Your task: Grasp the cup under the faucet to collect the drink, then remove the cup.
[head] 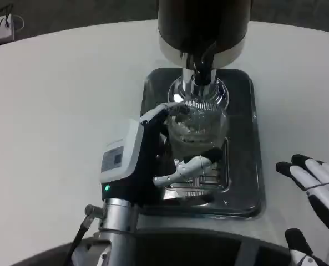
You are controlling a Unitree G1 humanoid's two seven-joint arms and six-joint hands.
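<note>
Clear ribbed cup [197, 119], dark glossy tray [243, 166], white table [53, 111] — black-and-chrome dispenser [203, 27], white-and-black hands [147, 160].

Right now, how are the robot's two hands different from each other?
The left hand is wrapped around the clear cup under the faucet, while the right hand holds nothing, its fingers spread. The left hand is over the metal tray; the right hand is off to the tray's side, above the white table. Both hands have white and black fingers.
</note>
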